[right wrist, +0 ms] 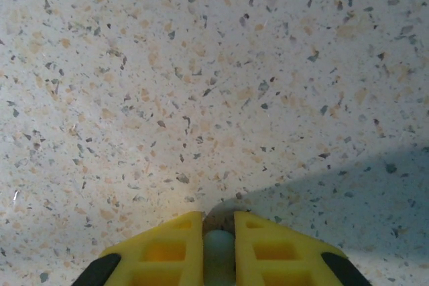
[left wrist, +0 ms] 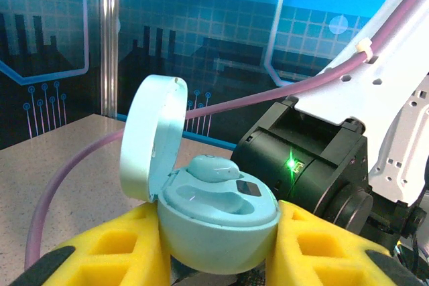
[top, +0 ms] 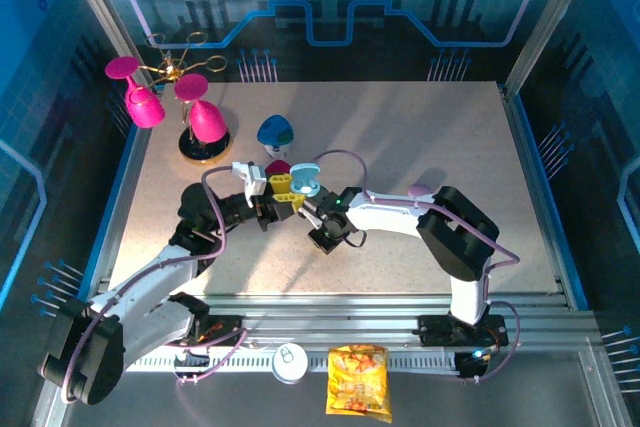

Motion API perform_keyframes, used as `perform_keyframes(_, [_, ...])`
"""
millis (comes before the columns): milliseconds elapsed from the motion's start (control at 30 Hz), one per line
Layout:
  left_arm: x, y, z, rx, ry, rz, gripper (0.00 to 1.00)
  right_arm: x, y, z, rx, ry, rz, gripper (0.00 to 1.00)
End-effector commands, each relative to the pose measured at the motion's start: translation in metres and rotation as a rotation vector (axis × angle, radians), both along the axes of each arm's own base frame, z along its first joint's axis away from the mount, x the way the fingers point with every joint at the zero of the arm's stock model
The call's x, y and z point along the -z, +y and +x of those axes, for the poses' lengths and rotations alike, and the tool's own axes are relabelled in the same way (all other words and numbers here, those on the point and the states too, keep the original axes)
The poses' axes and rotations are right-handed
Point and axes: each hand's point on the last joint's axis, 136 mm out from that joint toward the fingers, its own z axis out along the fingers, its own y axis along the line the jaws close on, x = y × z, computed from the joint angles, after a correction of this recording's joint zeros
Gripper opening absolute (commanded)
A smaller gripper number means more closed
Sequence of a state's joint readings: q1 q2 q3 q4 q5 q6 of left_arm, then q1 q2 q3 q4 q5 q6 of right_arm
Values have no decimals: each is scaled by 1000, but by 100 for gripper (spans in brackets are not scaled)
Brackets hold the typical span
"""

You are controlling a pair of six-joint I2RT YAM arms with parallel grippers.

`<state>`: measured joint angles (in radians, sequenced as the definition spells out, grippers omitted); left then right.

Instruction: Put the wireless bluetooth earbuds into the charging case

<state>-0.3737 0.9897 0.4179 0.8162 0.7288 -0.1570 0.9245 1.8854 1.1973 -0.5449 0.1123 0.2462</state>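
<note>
**Left pincer (left wrist: 214, 259) grips a case that is half filled**

Mid-tabletop (top: 420, 147), the two arms meet nose to nose, a little left of centre. The left pincer is clenched on the charging case (left wrist: 214, 232), its yellow fingers (left wrist: 100, 249) pressing the rounded shell from both sides and holding it upright. The right pincer (right wrist: 218, 222) hangs over bare tabletop with its fingers drawn almost together on something small and pale, most likely the second bud (right wrist: 218, 252). So little of it shows that I say so with caution.

The case is a pale blue pebble, glossy and smooth. Its lid (left wrist: 154, 132) is swung up and back on the left side, leaving the tray open.

One pale bud (left wrist: 211, 167) sits in the far socket, its rounded back standing proud of the tray. The near socket (left wrist: 221, 202) looks empty.

By my reading, half of this pair is done. What remains is to carry the pinched bud across and seat it in the near socket. Where the pinkish-purple pair is I cannot tell.
</note>
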Motion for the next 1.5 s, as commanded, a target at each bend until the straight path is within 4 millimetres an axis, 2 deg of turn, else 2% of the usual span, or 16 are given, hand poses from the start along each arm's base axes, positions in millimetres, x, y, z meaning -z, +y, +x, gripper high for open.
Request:
perform_keyframes(0, [-7,3,2,-26,-41,-8,33,-5,-3,-7,15,12,-4,8])
perform_keyframes(233, [-5,6,9,-71,-62,-11,33,-49,-2,2,101,-46,207,7])
perform_keyframes(400, [-8,13,17,-142,-109,-22,33,-100,-14,15,166,-170,393,7])
perform_keyframes(533, [-9,17,22,-187,-131,-27,33,-156,-26,26,190,-326,567,7])
perform_keyframes(600, [-8,19,25,-209,-143,-33,33,-176,-32,25,188,-372,630,7])
perform_keyframes(700, [-6,22,29,-239,-144,-34,33,-218,-34,22,163,-451,736,6])
perform_keyframes(900, [-1,23,38,-274,-155,-37,33,-283,-16,7,61,-514,969,5])
perform_keyframes(1000, [-1,21,41,-266,-155,-38,33,-296,-7,1,9,-551,1007,5])
perform_keyframes(1033, [0,20,42,-262,-154,-38,33,-311,-2,0,-13,-579,1031,5])
perform_keyframes(1067, [1,19,42,-256,-153,-39,33,-315,3,-1,-32,-583,1037,5])
perform_keyframes(1333, [3,17,35,-228,-158,-36,33,-329,37,5,-97,-555,1104,5])
perform_keyframes(1467, [2,18,31,-227,-164,-35,33,-325,51,11,-114,-524,1101,6])
